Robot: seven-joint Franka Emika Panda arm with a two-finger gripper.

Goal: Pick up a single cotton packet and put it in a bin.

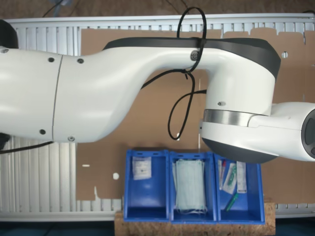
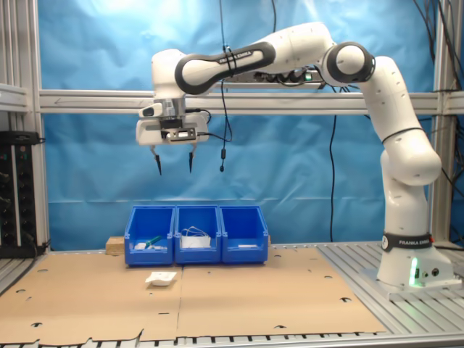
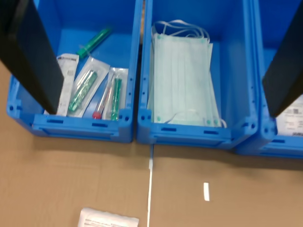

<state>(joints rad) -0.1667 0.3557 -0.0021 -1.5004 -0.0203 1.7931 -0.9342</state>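
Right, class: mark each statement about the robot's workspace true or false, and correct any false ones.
1. The gripper hangs high above the bins, holding nothing. True.
2. A white cotton packet lies on the cardboard in front of the bins. True.
3. The middle bin holds green-capped tubes. False: it holds pale-green face masks; the tubes are in an end bin.
4. The three blue bins stand apart from one another. False: they sit side by side in a row.
5. The gripper's fingers are closed together. False: they stand apart.

Cotton packet (image 2: 161, 278) lies before the bins (image 2: 196, 233)
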